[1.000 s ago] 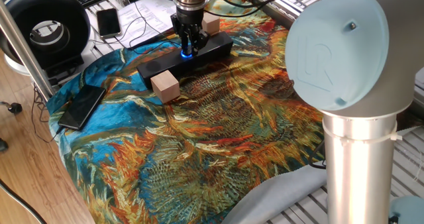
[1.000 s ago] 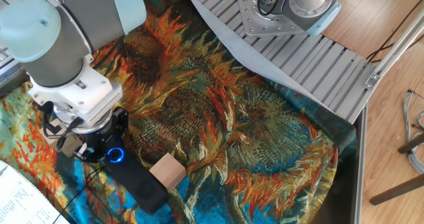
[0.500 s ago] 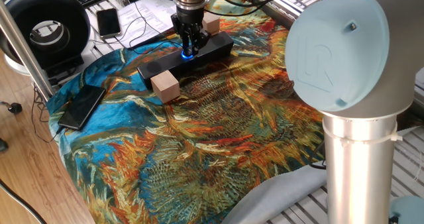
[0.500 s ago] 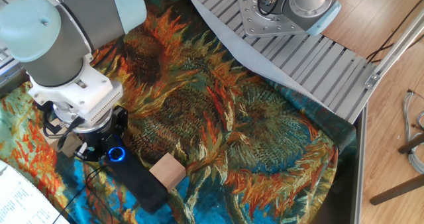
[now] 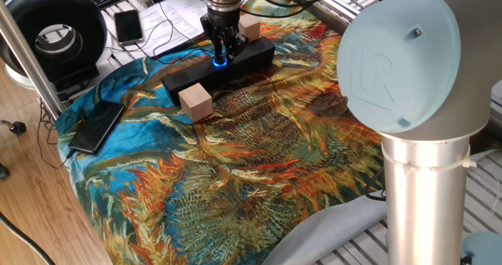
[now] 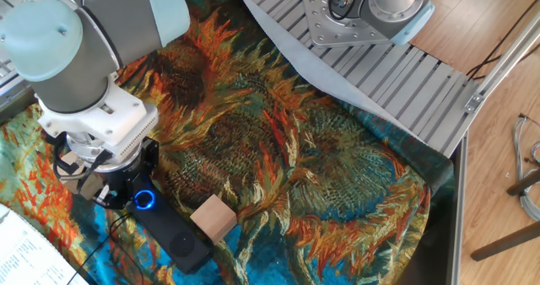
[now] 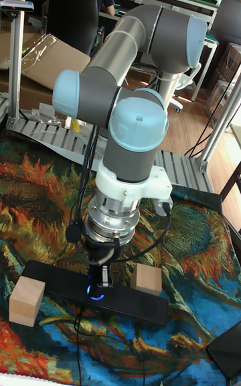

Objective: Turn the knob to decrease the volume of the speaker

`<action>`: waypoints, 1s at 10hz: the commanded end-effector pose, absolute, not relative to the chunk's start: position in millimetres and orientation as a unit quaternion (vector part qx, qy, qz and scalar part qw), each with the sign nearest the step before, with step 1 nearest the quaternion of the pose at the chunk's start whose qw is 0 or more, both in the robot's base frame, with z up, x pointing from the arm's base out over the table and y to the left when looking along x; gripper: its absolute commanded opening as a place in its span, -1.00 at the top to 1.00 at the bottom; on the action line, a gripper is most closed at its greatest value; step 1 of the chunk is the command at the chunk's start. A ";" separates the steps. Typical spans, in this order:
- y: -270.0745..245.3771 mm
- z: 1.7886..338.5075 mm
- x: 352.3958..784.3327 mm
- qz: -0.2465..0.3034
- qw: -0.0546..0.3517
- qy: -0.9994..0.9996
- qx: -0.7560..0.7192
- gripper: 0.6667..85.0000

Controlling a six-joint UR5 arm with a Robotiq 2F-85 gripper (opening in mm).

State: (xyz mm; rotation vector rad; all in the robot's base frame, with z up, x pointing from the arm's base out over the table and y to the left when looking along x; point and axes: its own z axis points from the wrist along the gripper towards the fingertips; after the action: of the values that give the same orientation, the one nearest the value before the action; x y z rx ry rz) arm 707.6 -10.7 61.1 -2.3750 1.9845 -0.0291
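In the tall fixed view, a tan wooden cube (image 7: 27,301) sits at lower left, just in front of the speaker (image 7: 60,281), which lies across the sunflower cloth (image 7: 187,245) covering the surface. At the bar's centre the knob (image 7: 96,291) glows blue. Your gripper (image 7: 102,279) stands straight down on it; the fingers (image 5: 220,45) look closed around the dial, though the blue glow and dark metal blur their tips. Behind the bar, a second cube (image 7: 146,279) rests right of the gripper. A black phone (image 5: 96,126) lies at the left of one fixed view.
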 end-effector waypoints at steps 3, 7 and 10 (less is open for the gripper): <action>0.4 62.1 713.2 -0.006 0.044 0.629 -0.776 0.04; 8.2 61.2 712.2 0.001 0.050 0.626 -0.778 0.04; 5.0 61.2 713.0 -0.003 0.047 0.630 -0.776 0.14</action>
State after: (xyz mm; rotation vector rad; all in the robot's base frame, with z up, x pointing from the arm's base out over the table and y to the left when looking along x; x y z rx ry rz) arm 711.6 4.4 59.9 -2.3808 1.9160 -0.0103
